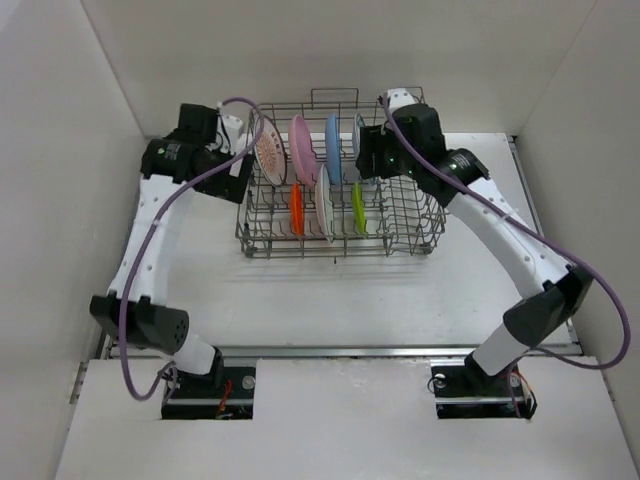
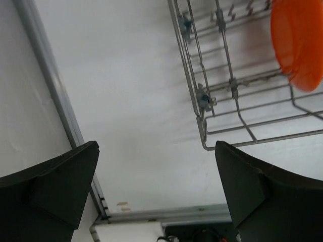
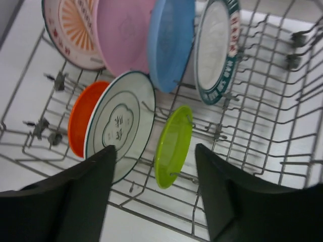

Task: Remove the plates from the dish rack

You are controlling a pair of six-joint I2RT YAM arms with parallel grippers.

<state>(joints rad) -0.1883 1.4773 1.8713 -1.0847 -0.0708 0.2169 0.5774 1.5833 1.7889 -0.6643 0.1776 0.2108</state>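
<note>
The grey wire dish rack (image 1: 420,225) stands at mid-table with several plates upright in it. The back row holds a red-patterned white plate (image 3: 70,30), a pink plate (image 3: 123,35), a blue plate (image 3: 171,43) and a teal-rimmed white plate (image 3: 214,50). The front row holds an orange plate (image 3: 83,118), a white ringed plate (image 3: 123,121) and a lime green plate (image 3: 174,143). My right gripper (image 3: 155,151) hangs open over the rack, its jaws above the plates, near the teal-rimmed one. My left gripper (image 2: 156,146) is open and empty above bare table, left of the rack's corner (image 2: 202,101).
White walls enclose the table on the left, back and right. A metal rail (image 2: 55,91) runs along the table's left edge. The orange plate (image 2: 298,40) shows at the top right of the left wrist view. Both arm bases sit at the near edge.
</note>
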